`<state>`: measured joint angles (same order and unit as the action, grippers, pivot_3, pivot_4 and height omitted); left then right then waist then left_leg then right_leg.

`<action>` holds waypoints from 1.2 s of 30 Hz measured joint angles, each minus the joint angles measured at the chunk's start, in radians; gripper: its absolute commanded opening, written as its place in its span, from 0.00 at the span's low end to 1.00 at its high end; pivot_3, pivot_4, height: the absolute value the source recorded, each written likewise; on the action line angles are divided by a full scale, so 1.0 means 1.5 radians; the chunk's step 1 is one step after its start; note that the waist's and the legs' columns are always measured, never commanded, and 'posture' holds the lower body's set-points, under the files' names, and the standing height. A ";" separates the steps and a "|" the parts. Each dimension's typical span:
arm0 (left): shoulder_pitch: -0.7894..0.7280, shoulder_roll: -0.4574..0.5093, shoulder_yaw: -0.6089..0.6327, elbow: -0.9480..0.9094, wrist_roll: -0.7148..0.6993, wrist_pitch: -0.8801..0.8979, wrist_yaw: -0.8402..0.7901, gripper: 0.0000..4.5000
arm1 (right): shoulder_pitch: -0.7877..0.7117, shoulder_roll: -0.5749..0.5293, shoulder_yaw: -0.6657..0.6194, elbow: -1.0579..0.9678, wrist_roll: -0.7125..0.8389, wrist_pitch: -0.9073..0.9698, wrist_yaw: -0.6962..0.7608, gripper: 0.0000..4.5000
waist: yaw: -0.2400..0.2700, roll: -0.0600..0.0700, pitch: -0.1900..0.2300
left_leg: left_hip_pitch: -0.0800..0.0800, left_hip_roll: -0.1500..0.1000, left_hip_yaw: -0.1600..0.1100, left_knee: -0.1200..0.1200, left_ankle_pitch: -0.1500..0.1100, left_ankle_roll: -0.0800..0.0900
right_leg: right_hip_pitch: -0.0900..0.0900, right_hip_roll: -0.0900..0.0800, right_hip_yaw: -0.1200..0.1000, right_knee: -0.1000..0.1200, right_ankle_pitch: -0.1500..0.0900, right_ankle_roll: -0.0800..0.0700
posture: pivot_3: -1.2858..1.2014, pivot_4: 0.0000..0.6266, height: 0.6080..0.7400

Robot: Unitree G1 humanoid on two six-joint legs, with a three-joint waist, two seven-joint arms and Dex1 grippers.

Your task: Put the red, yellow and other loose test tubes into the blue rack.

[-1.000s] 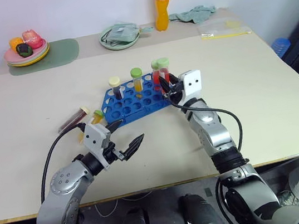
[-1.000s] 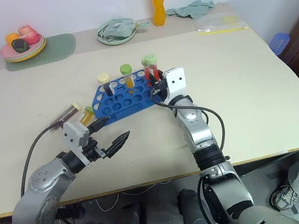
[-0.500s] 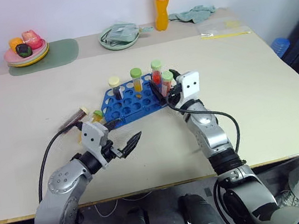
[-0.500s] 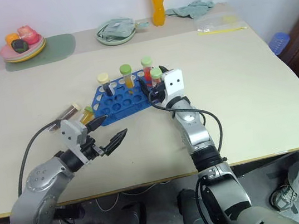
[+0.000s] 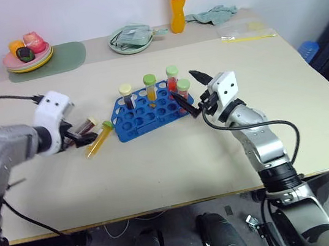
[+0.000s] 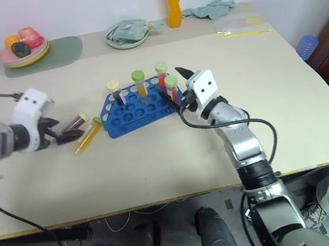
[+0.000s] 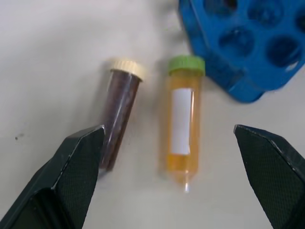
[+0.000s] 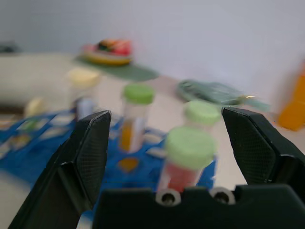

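1. We see the blue rack (image 5: 149,103) in the middle of the picture, with four tubes standing in it. The nearest one is a red tube with a green cap (image 5: 182,89).
2. Our right gripper (image 5: 187,93) is just to the right of the rack. Its two black fingers are spread apart and hold nothing. The red tube stands in its hole, between those fingers in the right wrist view.
3. Two tubes lie flat on the table (image 5: 170,159), left of the rack: a yellow tube (image 7: 182,135) and a dark maroon tube (image 7: 119,112), side by side.
4. Our left gripper (image 7: 169,157) hangs over these two, fingers wide apart and empty.
5. We think the step now is picking up a loose tube. Next, the left gripper should go down around one tube only, squeeze it, lift it and stand it in an empty hole.
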<state>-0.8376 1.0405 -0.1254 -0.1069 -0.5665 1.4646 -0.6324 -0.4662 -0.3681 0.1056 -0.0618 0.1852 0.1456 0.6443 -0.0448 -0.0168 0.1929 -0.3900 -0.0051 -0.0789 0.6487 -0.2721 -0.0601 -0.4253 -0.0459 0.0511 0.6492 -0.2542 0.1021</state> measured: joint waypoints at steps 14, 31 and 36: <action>-0.191 -0.094 -0.337 0.254 0.124 -0.016 -0.092 1.00 | 0.063 -0.063 0.070 -0.153 0.056 0.104 0.137 0.91 | 0.001 0.000 0.000 | -0.001 0.000 0.000 0.001 0.000 0.000 | -0.001 0.000 0.000 0.000 0.000 0.000 | 0.52 0.24 1.00; -0.177 -0.111 -0.374 0.348 0.218 -0.126 -0.237 0.17 | 0.084 -0.056 0.084 -0.174 0.054 0.122 0.123 0.92 | -0.005 0.000 0.000 | -0.001 0.000 0.000 0.001 0.000 0.000 | -0.001 0.000 0.001 0.001 0.000 0.000 | 0.52 0.24 1.00; -0.007 0.079 -0.250 0.196 0.192 -0.286 -0.328 0.17 | 0.093 -0.060 0.082 -0.181 0.054 0.121 0.124 0.92 | -0.016 0.000 0.001 | -0.001 0.001 0.000 0.000 0.000 0.000 | -0.002 0.000 0.001 0.001 0.000 -0.001 | 0.52 0.24 1.00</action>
<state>-0.8475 1.1592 -0.5004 0.1871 -0.2789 1.0360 -1.1243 -0.3265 -0.4587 0.2284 -0.3328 0.2666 0.3266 0.8300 -0.0689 -0.0175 0.1938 -0.3915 -0.0036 -0.0787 0.6484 -0.2720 -0.0603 -0.4290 -0.0459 0.0522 0.6508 -0.2550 0.1009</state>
